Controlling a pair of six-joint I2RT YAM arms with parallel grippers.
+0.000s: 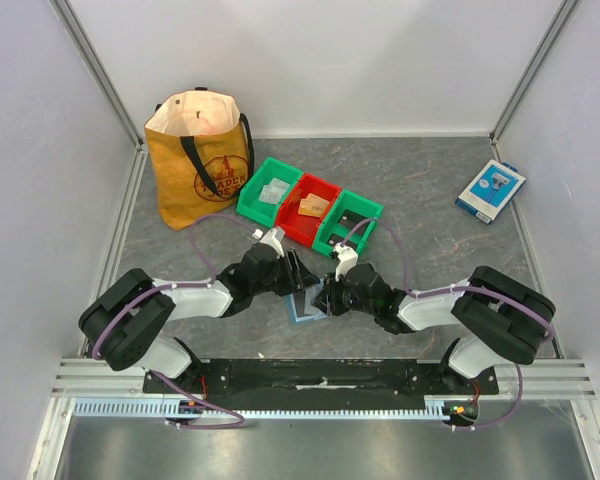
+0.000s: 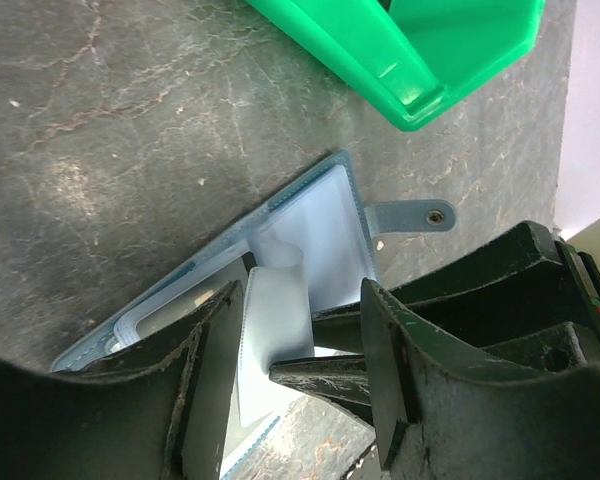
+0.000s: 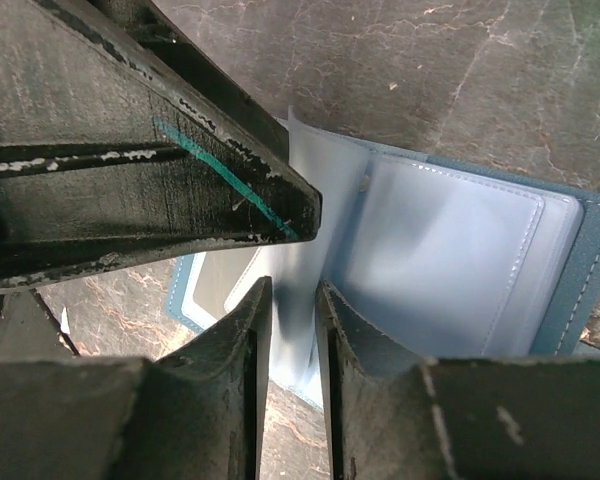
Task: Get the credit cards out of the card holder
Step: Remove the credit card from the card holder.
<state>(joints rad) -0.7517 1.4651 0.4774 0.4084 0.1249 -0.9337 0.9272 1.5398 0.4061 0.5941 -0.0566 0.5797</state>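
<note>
Table: a dark grey stone-look table top (image 1: 430, 190) with pale cracks.
Walls: plain white flat walls (image 1: 320, 60) on three sides.
Posts: thin silver metal posts (image 1: 100, 72) in the back corners.
Front: a silver metal rail (image 1: 90, 380) along the near edge.
Light: soft and even.

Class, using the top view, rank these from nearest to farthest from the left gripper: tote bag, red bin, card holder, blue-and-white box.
1. Card holder, at the left gripper tips.
2. Red bin, just beyond.
3. Tote bag, far left corner.
4. Box, far right.
</note>
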